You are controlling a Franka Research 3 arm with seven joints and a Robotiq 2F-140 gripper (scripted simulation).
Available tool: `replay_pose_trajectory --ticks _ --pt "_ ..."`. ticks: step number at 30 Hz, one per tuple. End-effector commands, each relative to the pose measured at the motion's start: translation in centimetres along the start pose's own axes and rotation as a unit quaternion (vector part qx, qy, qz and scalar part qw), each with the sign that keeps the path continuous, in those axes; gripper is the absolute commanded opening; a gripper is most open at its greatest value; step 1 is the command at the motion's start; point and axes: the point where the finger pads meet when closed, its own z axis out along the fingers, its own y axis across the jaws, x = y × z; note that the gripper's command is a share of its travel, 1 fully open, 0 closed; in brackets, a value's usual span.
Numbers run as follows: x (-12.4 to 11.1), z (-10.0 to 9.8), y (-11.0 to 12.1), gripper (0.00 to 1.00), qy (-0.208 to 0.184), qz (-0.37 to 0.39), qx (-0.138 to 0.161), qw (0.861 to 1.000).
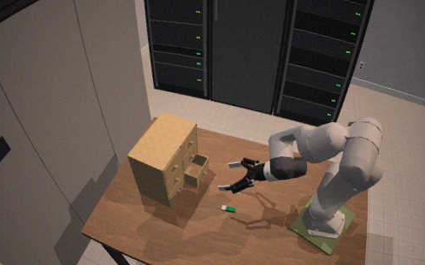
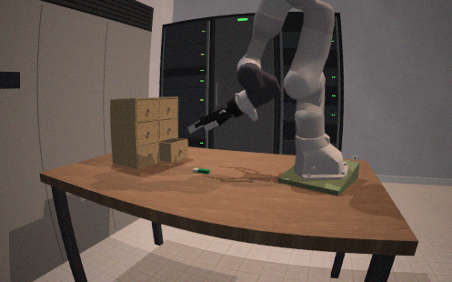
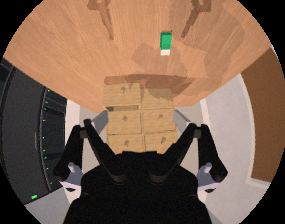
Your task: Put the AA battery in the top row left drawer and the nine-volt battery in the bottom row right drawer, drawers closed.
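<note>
The gripper (image 1: 230,175) hung in the air in front of the small chest (image 1: 158,147), fingers spread to their widest and nothing between them. It pointed at the drawer fronts from well apart, tilted a little downward. The bottom-row right drawer (image 2: 174,149) stood pulled out, apparently less than half its length, level and not drooping; the other five drawers (image 2: 147,109) looked flush.

A small green-and-white battery (image 1: 228,209) lay flat on the wooden table (image 2: 257,214), between the chest and the green base plate (image 2: 352,175), near the arm's shadow. Which battery it was could not be told for certain; its blocky look suggested the nine-volt. No second battery showed in any view, and the open drawer's inside was too dim to read.

If that was the nine-volt, the sound play was to swing down over it, line the fingers across its short sides, pinch low, lift, and release above the open tray without nudging the chest.
</note>
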Motion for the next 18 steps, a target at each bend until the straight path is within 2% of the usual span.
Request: replay_pose_trajectory --ticks 1,3,4,18 --pt "-0.13 0.08 0.06 1.00 -0.001 0.007 -0.002 1.000" --pt "-0.13 0.08 0.06 1.00 -0.001 0.007 -0.002 1.000" --pt "-0.64 0.43 0.88 1.00 0.003 0.012 -0.023 1.000" --pt "-0.64 0.43 0.88 1.00 0.003 0.012 -0.023 1.000"
